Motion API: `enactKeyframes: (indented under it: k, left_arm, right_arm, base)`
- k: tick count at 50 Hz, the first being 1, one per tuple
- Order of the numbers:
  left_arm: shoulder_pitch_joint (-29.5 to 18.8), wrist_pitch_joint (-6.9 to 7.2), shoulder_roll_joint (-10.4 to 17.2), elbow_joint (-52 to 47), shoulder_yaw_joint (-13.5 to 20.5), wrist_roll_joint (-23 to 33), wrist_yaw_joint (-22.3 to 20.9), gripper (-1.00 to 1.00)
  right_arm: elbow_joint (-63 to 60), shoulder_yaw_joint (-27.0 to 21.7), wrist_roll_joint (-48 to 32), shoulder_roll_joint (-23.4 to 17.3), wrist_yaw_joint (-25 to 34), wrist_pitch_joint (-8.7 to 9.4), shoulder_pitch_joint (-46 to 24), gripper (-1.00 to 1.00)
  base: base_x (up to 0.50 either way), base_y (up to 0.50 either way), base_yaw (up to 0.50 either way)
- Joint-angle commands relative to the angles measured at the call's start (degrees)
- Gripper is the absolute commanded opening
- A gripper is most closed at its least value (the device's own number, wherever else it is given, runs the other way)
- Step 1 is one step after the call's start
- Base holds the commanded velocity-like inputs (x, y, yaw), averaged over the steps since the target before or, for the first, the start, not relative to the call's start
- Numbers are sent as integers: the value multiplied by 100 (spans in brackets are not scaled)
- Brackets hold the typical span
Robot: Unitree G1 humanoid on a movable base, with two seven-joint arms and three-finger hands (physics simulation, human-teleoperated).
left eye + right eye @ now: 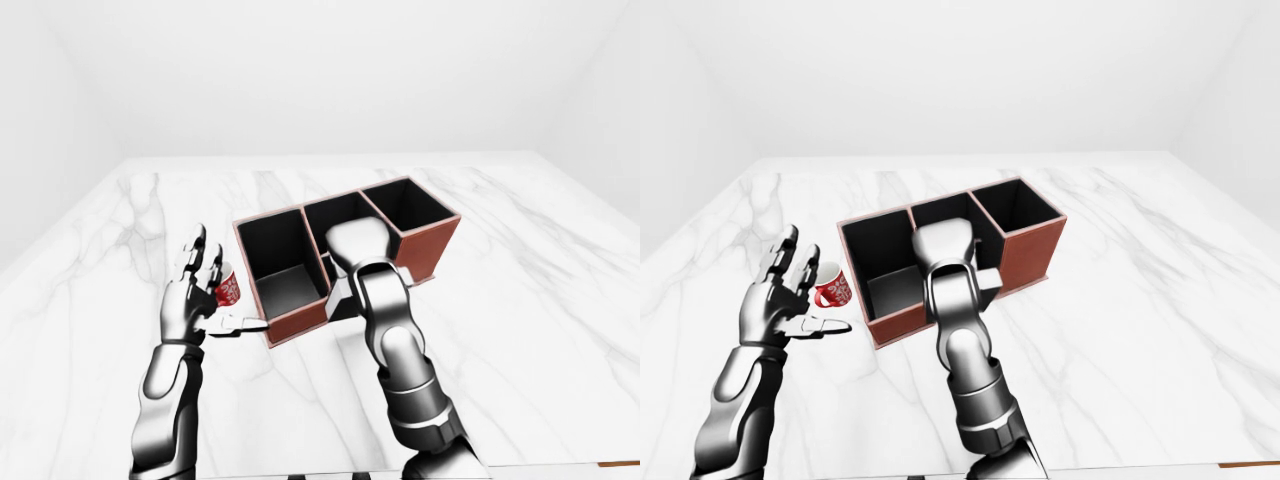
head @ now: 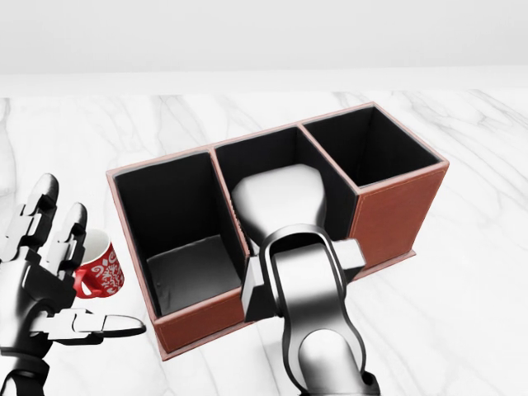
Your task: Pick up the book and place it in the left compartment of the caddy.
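Note:
The brown caddy [image 2: 388,206] with black compartments lies slantwise on the marble table in the head view. Its left compartment [image 2: 177,214] holds nothing. My right hand [image 2: 276,202] hovers over the caddy's middle part, its back hiding the fingers. A grey flat slab, the book [image 2: 353,254], sticks out on both sides beneath the palm and is carried with the hand. My left hand [image 2: 62,272] stands open at the view's left, fingers spread, beside the caddy's left wall.
A red patterned mug [image 2: 103,272] stands on the table [image 1: 520,260] between my left hand and the caddy. The caddy's right compartment [image 2: 375,148] is bare. White marble stretches on all sides, ending at a white wall at the view's top.

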Motion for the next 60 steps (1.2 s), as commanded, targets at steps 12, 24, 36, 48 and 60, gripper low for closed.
enactKeyframes:
  k: [12, 24, 36, 48, 60]
  left_arm:
    - [-96, -639, 19, 871, -15, -161, -223, 100]
    - [-171, -899, 73, 1193, -51, -211, -219, 100]
    - [-231, -646, 185, 987, 152, -498, -215, 100]
    - [-652, -214, 488, 1089, 476, -931, -109, 100]
    - [-770, -199, 613, 1239, 528, -1051, -62, 100]
  right_arm:
    - [1540, -22, 572, 84, -661, 0, -808, -100]
    - [1400, 90, 413, 236, -727, 0, -795, -100]
    - [1359, 125, 373, 298, -829, 0, -773, -100]
    - [1838, 7, 830, 202, -1449, 0, -1098, -100]
    - [1665, 85, 864, 274, -1481, 0, -1169, -100]
  base:
    - [0, 0, 0]
    - [0, 0, 0]
    - [0, 0, 0]
    - [0, 0, 0]
    - [0, 0, 0]
